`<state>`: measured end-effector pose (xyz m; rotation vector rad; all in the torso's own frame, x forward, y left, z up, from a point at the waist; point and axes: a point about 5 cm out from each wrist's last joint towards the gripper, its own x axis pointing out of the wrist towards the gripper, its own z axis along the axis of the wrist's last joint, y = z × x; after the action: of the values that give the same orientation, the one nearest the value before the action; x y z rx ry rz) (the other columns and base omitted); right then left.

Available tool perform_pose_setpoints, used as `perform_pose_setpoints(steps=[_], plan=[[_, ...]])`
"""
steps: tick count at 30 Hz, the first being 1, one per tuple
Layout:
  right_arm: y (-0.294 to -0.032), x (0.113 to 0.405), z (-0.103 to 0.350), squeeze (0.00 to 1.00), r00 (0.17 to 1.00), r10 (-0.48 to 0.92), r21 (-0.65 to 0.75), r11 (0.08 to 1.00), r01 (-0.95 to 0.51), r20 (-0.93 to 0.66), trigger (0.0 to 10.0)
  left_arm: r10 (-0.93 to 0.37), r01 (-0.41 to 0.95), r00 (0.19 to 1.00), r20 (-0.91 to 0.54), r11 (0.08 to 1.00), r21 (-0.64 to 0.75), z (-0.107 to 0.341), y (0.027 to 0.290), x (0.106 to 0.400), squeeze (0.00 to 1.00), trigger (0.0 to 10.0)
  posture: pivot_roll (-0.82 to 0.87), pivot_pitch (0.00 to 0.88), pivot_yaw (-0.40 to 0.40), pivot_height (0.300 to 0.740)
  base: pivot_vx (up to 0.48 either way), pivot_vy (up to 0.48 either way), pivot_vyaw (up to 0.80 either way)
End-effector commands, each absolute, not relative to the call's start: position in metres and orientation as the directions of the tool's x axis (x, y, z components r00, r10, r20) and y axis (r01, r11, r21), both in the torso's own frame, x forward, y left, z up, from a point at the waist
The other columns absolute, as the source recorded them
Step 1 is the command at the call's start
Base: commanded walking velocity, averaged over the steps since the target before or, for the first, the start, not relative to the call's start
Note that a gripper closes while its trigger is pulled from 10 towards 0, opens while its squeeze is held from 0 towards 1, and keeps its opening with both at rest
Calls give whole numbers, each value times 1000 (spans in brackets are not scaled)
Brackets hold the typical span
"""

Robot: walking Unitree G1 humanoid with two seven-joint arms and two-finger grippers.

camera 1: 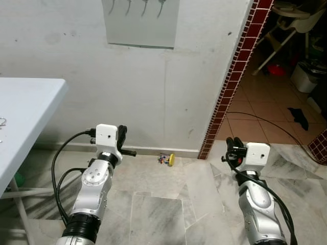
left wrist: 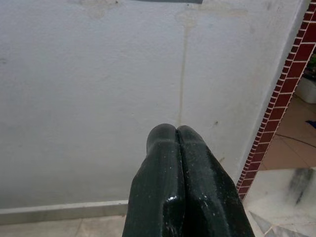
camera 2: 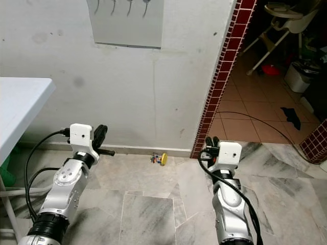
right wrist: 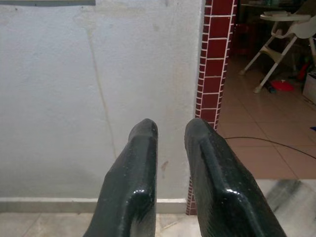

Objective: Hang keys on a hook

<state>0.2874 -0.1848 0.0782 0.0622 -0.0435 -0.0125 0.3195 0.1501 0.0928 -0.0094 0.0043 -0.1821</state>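
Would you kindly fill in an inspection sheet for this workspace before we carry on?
Surface: marble floor; white table on the robot's left.
Job's things: keys with yellow tag on the floor by the wall; hooks on a grey board high on the wall.
Clutter: small metal item on the table.
Grippers: left gripper shut, empty; right gripper open, empty.
Cables: black cable across the tiled floor.
Surroundings: red brick pillar; high chair beyond.

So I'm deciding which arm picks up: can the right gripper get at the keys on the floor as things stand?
Probably yes, after bending down: the keys lie in the open by the wall, and the right gripper is open and empty.
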Motion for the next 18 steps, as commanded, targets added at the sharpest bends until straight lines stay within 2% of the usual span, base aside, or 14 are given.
perform_pose_setpoints(steps=[1, 10, 12, 18], plan=[[-186, 286, 81, 1000, 998, -17, 60, 998, 13, 64, 10000, -185, 185, 983, -7, 983, -3, 92, 151, 320, 0, 10000, -38, 22, 8, 740, 0, 0, 0], [-186, 285, 82, 1000, 997, -14, 59, 998, 10, 74, 10000, -198, 197, 980, -6, 980, -6, 92, 147, 321, 0, 10000, -41, 11, 4, 740, 0, 0, 0], [-190, 285, 80, 1000, 996, -64, -10, 998, 65, 66, 10000, -197, 197, 980, -6, 980, -8, 91, 147, 321, 0, 10000, -41, 10, 4, 740, 0, 0, 0], [-188, 284, 76, 1000, 997, -54, -6, 999, 54, 56, 10000, -189, 189, 982, -19, 982, -4, 89, 151, 320, 0, 10000, -37, 2, 2, 740, 0, 0, 0]])
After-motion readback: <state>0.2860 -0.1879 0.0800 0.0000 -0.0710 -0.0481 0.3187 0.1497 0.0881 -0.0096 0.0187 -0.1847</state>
